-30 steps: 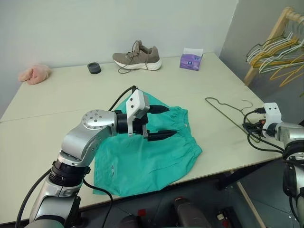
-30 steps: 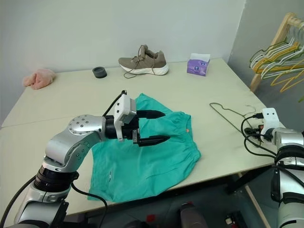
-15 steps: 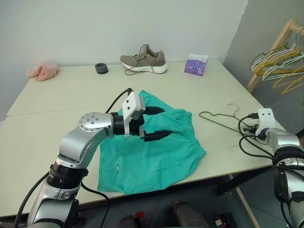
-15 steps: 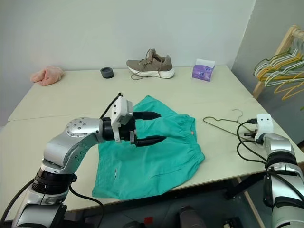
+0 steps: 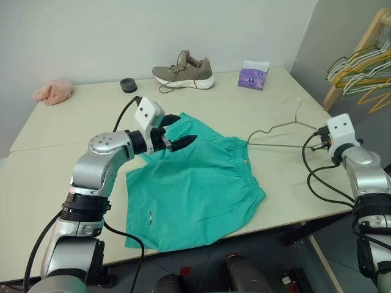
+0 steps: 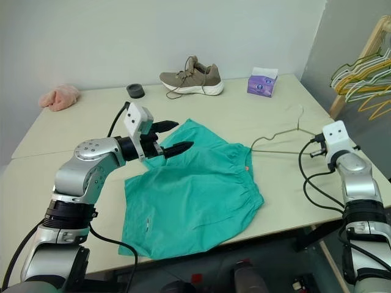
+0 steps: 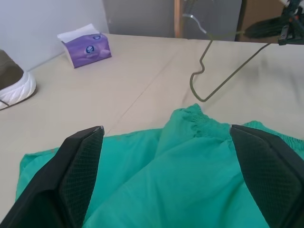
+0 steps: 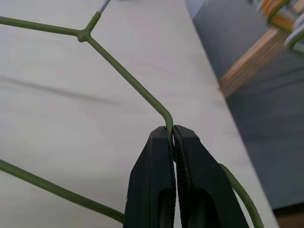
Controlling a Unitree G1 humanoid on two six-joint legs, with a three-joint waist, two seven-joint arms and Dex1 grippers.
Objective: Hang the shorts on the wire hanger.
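Teal-green fabric shorts point(image 5: 195, 189) lie flat near the beige table's point(image 5: 61, 159) front edge. We hold our left gripper point(image 5: 181, 131) wide apart above them. Our right gripper point(image 8: 173, 135) is clamped on the thin olive wire hanger point(image 5: 275, 128) near the right edge.

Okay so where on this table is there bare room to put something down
Bare tabletop spreads from the pink cloth to the shorts, and between the shoe and the shorts. It is crowded on the right, where the right gripper holds the wire hanger up beside the shorts.
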